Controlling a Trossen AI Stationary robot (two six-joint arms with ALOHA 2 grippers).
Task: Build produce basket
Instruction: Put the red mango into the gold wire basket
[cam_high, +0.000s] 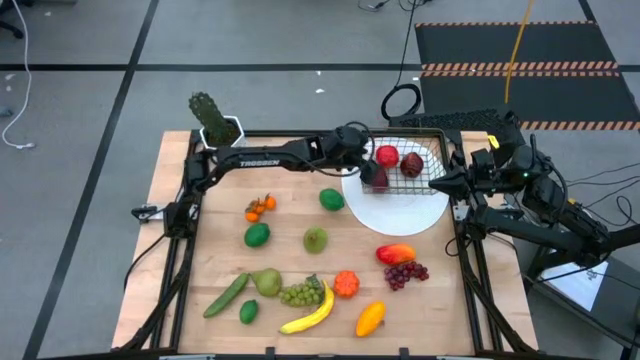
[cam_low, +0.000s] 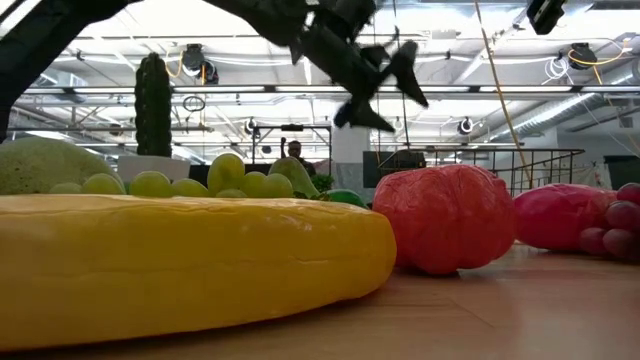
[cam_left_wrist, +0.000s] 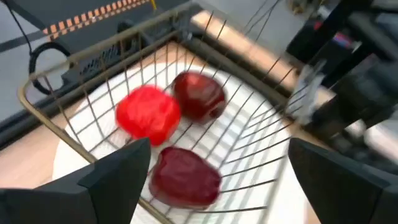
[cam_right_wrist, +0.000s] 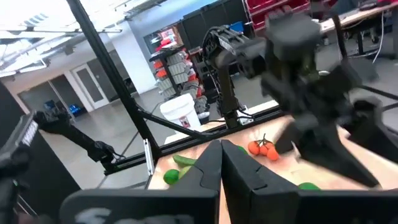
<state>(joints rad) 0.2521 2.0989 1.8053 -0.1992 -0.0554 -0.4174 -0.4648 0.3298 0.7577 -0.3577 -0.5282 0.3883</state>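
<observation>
- The basket (cam_high: 415, 165) stood at about two o'clock on the table, resting on a white plate (cam_high: 395, 210).
- Three red pieces lay inside it, as the left wrist view showed: a bright red one (cam_left_wrist: 148, 114), a dark red apple (cam_left_wrist: 199, 95) touching it, and another dark red one (cam_left_wrist: 185, 176) nearest the fingers.
- The left gripper (cam_high: 368, 172) hung over the basket's nine o'clock edge with its fingers (cam_left_wrist: 118, 177) spread wide and nothing between them, so the load looked released.
- The right gripper (cam_high: 440, 183) waited at the basket's three o'clock side, its fingers (cam_right_wrist: 208, 165) pressed together on nothing.
- By my judgement the job was barely begun: three pieces in, most of the produce out.
- Left on the table: small oranges (cam_high: 260, 207), limes (cam_high: 257, 235), a pear (cam_high: 266, 282), cucumber (cam_high: 226, 295), green grapes (cam_high: 301, 293), banana (cam_high: 312, 314), mango (cam_high: 396, 254), purple grapes (cam_high: 406, 273) and others, spread from nine to five o'clock.
- The cactus (cam_high: 213, 120) stood at eleven o'clock, no part of the load.
</observation>
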